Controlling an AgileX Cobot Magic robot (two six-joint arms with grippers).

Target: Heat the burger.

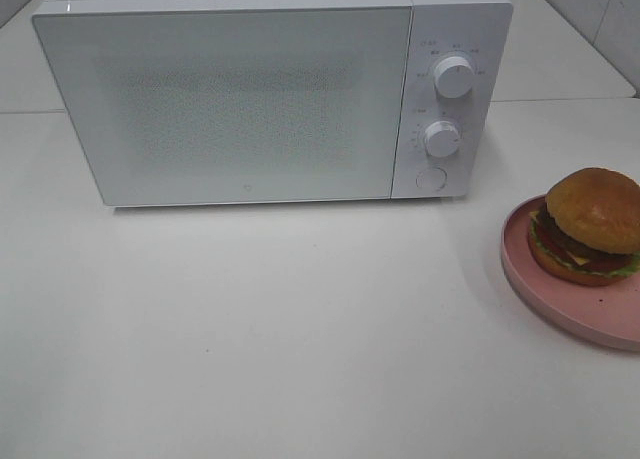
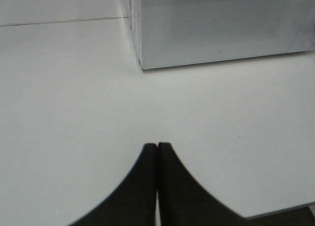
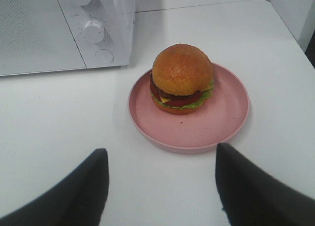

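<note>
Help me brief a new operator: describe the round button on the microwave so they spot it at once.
Find the white microwave at the back of the table; its control panel is on the burger's side. The round button sits lowest there, under the two knobs: it is flat, while they protrude.

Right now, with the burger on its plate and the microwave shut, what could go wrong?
The microwave door is closed; bringing the burger first would leave it nowhere to go.

The burger sits off-centre on the pink plate, toward the microwave side; tilting the plate may let it slide off.

The right gripper is open near the plate, fingers wide apart; closing on the bun could squash its layers.
</note>
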